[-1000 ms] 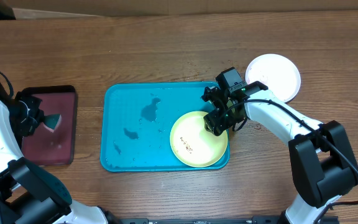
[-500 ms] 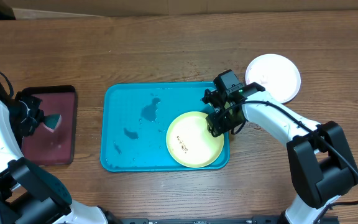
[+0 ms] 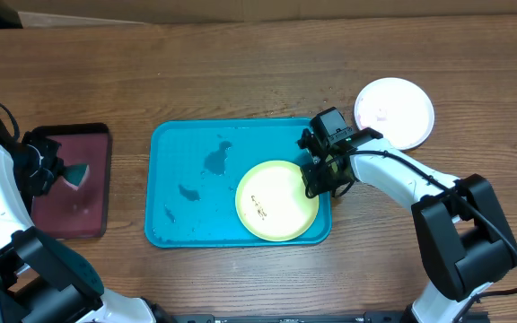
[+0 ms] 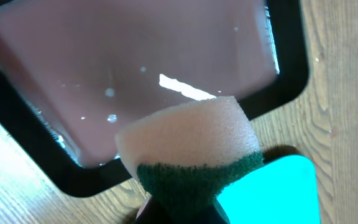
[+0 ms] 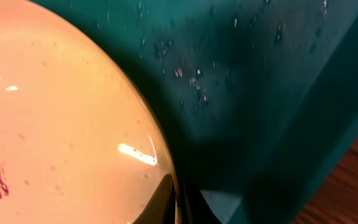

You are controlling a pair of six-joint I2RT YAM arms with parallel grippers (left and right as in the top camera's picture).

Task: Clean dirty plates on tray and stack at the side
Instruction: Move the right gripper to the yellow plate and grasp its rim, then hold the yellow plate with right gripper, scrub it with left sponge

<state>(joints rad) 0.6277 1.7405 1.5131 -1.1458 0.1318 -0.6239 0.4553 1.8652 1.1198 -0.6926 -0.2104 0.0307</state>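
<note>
Plate (image 3: 275,201), yellow-green | right pincer (image 3: 318,183) newly clenched on its rim | left pincer (image 3: 65,173) grasping sponge (image 4: 188,140) | steadied for scrubbing, likely

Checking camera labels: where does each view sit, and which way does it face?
Overhead: fixed above the table, looking straight down at teal tray, yellow-green plate, white plate and maroon tray; both arms show.
Left wrist: on the left arm, facing down at the maroon tray; left gripper holds a sponge up front.
Right wrist: on the right arm, close on the yellow-green plate's rim and wet tray floor; right gripper at bottom edge.
Shared: overhead and right wrist both see that plate and teal tray.
</note>
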